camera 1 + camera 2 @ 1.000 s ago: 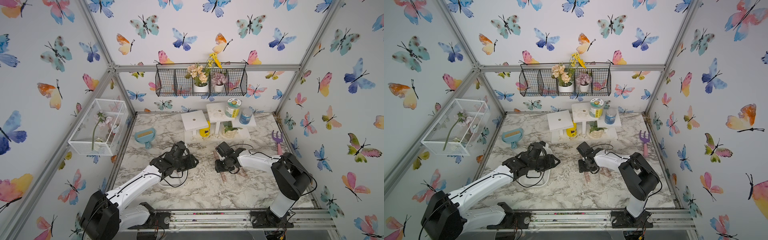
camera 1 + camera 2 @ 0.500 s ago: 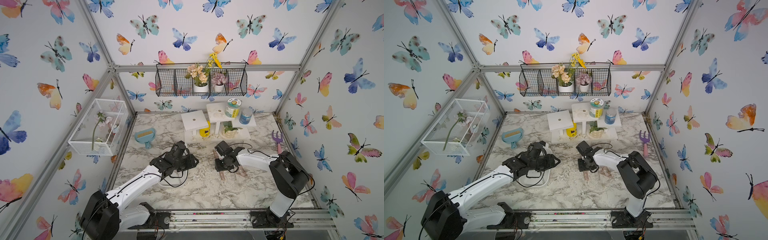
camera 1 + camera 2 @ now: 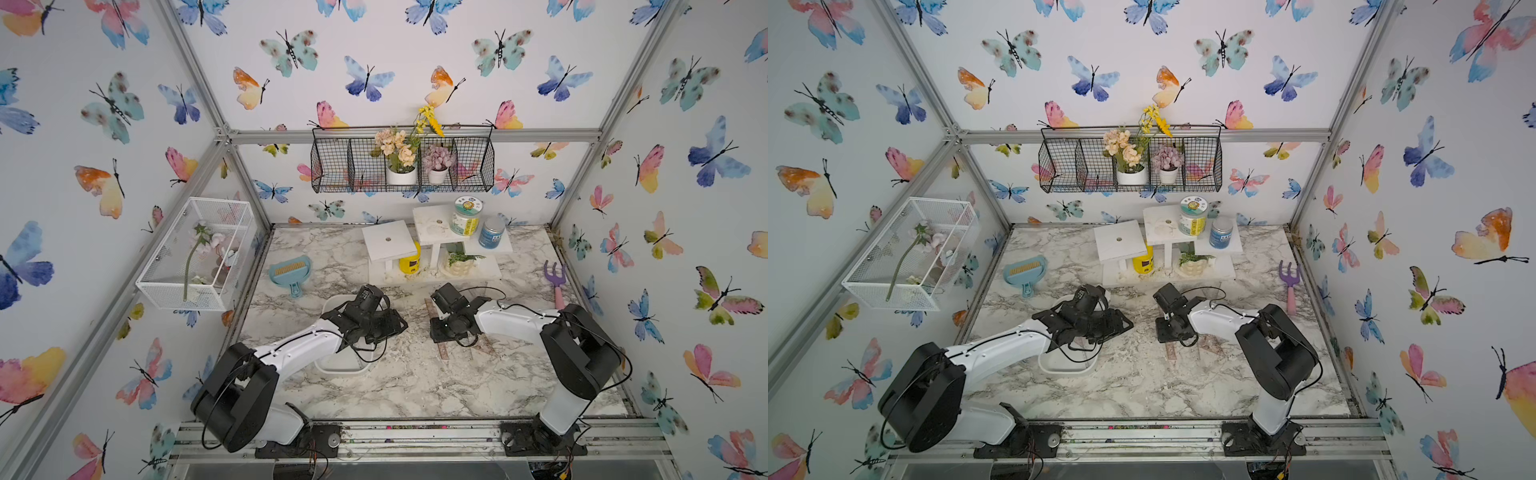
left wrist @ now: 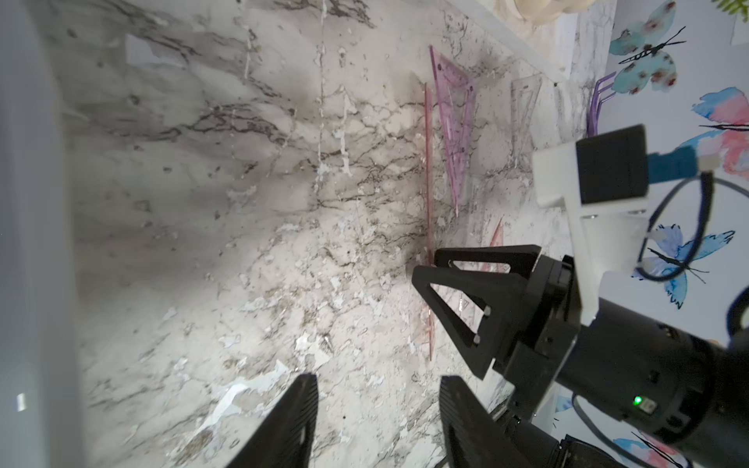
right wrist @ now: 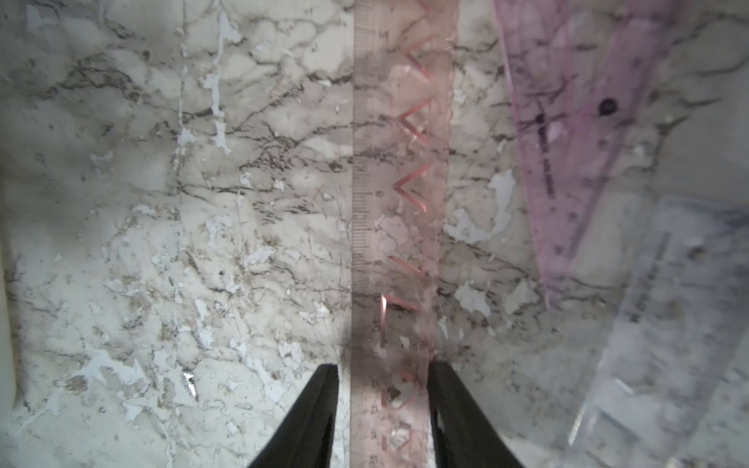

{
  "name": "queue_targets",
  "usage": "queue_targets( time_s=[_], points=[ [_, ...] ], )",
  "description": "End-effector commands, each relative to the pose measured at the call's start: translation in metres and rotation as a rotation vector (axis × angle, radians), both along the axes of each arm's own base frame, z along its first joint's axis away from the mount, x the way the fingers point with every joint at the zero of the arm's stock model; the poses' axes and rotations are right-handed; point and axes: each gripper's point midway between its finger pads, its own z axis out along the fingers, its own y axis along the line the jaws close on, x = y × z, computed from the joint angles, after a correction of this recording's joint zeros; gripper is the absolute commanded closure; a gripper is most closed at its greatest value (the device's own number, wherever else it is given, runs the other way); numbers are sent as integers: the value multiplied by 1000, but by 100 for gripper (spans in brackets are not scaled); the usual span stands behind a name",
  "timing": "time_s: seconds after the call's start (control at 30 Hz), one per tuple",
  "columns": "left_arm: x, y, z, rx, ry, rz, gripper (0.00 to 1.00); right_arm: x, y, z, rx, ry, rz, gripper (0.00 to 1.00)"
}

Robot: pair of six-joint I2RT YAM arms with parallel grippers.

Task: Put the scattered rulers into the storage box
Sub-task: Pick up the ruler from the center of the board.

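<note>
Straight ruler [image 5: 399,202] lies inside right pincer [image 5: 384,366], clear only wrist-side.

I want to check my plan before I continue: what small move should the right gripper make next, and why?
Probably close the right gripper fully on the long ruler. Its fingers stand at the ruler's two long edges, and the ruler is tipped up off the table; whether they pinch it yet, I cannot tell. A firm hold should come before lifting.

Nothing legible: straight ruler [image 5: 397,227] numerals, jar label [image 3: 465,222] blurred.
</note>
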Motion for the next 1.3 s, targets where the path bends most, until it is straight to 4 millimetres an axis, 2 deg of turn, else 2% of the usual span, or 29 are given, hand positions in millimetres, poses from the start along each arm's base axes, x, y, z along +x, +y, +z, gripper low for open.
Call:
queue_targets(
  time_s=[0.0,0.13,0.37,0.73,0.77,0.83,1.03,1.27],
  points=[
    [15,-27,14,-97,-11,-28,46,-33,-25,-42,-90,140,2,58],
    [30,-43,9,-119,10,-30,46,-34,-25,-43,-88,143,2,58],
    [53,-68,-22,-116,86,-32,50,-35,-25,-44,-83,141,-1,58],
    [81,-84,-48,-61,97,-29,53,-41,-29,-46,-78,149,-4,59],
    [83,-85,-47,-71,96,-27,54,-41,-29,-46,-77,149,-4,59],
    [82,-87,-63,-56,124,-26,56,-41,-29,-45,-74,146,-5,59],
    [82,-89,-80,-47,151,-20,60,-41,-28,-43,-67,146,-4,59],
    [78,-99,-84,-77,164,-31,71,-41,-26,-40,-50,141,-3,58]
  ],
)
